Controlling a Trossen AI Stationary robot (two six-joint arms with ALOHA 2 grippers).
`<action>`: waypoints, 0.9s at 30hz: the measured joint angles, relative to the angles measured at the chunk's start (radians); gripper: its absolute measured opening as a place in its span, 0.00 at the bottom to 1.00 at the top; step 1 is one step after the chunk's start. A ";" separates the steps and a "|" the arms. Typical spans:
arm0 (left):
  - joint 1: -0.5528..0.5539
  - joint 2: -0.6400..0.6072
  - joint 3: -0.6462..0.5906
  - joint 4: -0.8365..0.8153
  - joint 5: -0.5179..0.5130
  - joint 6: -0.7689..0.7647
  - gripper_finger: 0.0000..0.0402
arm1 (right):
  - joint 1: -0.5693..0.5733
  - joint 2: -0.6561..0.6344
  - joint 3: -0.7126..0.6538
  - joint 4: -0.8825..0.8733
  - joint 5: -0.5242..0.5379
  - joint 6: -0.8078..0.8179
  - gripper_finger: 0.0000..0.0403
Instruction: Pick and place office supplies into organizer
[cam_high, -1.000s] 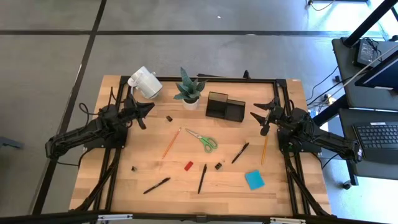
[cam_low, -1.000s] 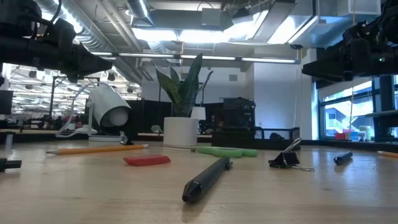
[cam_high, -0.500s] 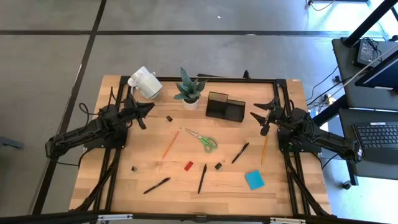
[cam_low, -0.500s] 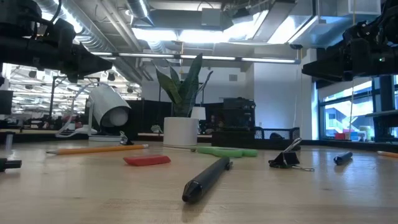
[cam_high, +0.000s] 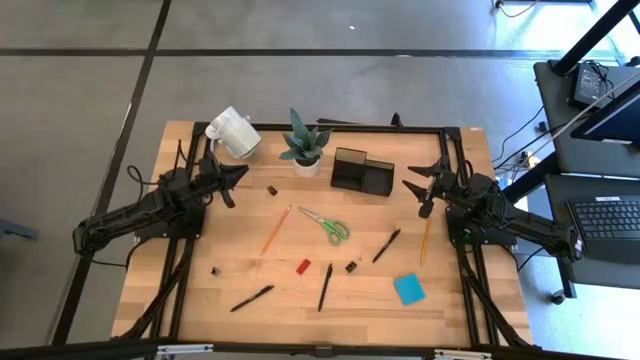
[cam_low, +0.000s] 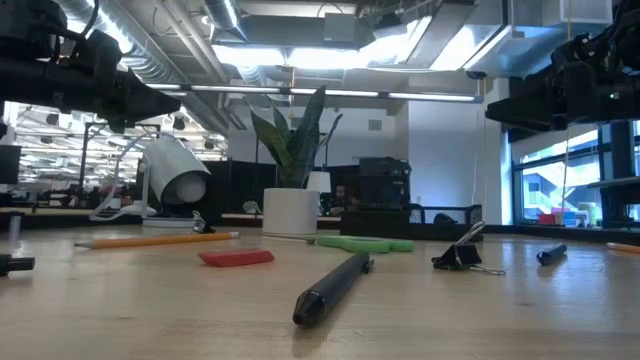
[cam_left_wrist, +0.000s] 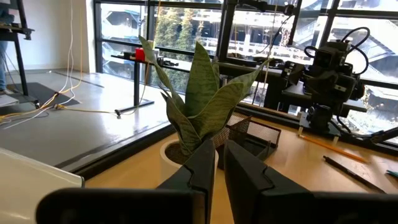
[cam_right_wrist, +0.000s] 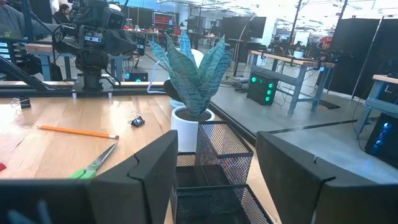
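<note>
The black mesh organizer (cam_high: 361, 171) stands near the table's far edge, right of centre. The supplies lie scattered on the wood: green-handled scissors (cam_high: 326, 225), an orange pencil (cam_high: 275, 230), a yellow pencil (cam_high: 426, 238), three black pens (cam_high: 386, 245) (cam_high: 325, 286) (cam_high: 251, 298), a blue sticky pad (cam_high: 408, 289), a red block (cam_high: 303, 266) and black clips (cam_high: 271, 189) (cam_high: 351, 266). My left gripper (cam_high: 232, 182) hovers left of the organizer, shut and holding nothing (cam_left_wrist: 219, 163). My right gripper (cam_high: 417, 194) hovers just right of the organizer, open and holding nothing (cam_right_wrist: 214, 163).
A white lamp-like device stands on its base at the far left. A white pot with a spiky plant (cam_high: 305, 148) stands directly left of the organizer. The black frame rails (cam_high: 180, 270) run along both sides of the table. Bare wood shows between the scattered items.
</note>
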 joint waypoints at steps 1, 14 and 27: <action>0.000 0.000 0.000 0.000 0.000 0.000 0.08 | 0.000 0.000 0.000 0.000 0.000 0.001 0.55; 0.000 0.000 0.000 0.005 0.000 0.000 0.08 | 0.001 -0.001 0.000 0.039 0.000 0.223 0.55; 0.000 0.000 0.000 0.005 0.000 0.000 0.08 | 0.028 0.019 0.026 0.034 -0.054 0.032 0.55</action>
